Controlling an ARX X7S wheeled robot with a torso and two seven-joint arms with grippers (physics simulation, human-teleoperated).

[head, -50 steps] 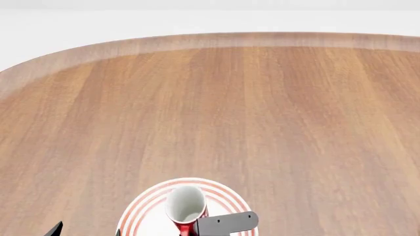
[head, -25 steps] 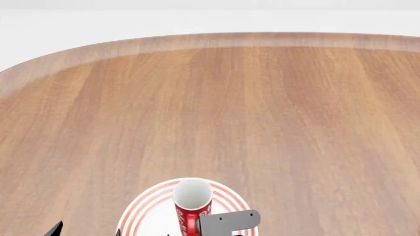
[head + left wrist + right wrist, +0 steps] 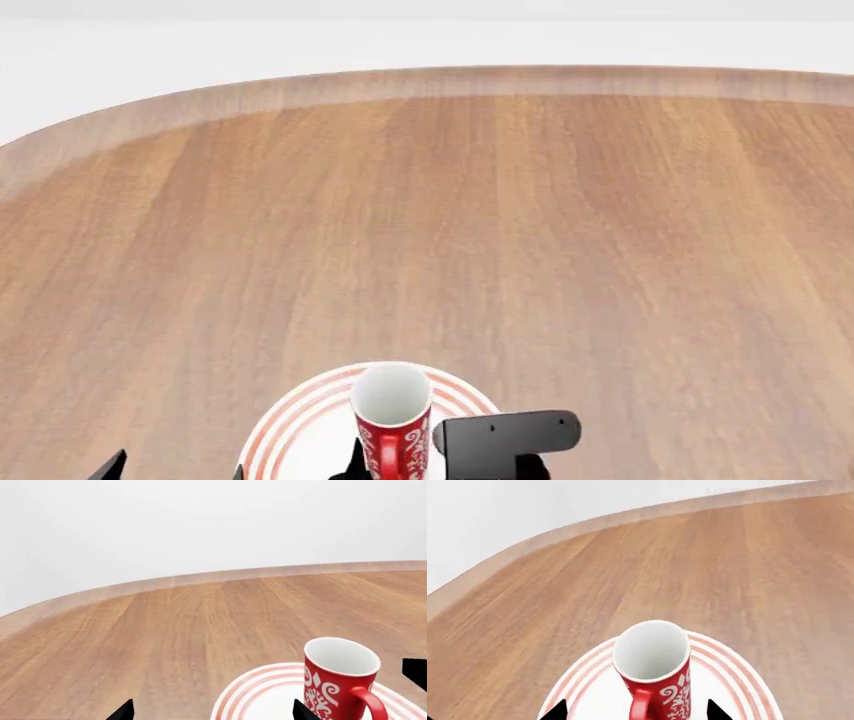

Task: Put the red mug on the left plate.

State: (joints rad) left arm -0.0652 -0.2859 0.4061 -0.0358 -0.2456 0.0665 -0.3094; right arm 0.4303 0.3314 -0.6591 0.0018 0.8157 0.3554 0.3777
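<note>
Since the frame half a second back, your right arm's black bracket has slid further right and up in the head view, away from the red mug (image 3: 392, 420), which has not shifted and stands upright on the left plate (image 3: 296, 430). A second back the mug was tilted and lower on the plate.

In the right wrist view the right pincer (image 3: 635, 712) has its two dark tips spread apart, one on each side of the mug's (image 3: 654, 672) base with a gap to the wall, so it grips nothing. The handle faces that camera. In the left wrist view the left pincer (image 3: 212, 712) is also spread wide, near the plate's (image 3: 230, 700) rim and beside the mug (image 3: 337, 680) without touching it.

I judge the placement done. The mug reads as glazed ceramic: stiff, fairly light, slick, and liable to chip or tip if knocked. If you must retake it, close across the body just below the rim, or pinch the wall beside the handle. The counter (image 3: 534, 220) is bare wood around the plate.
</note>
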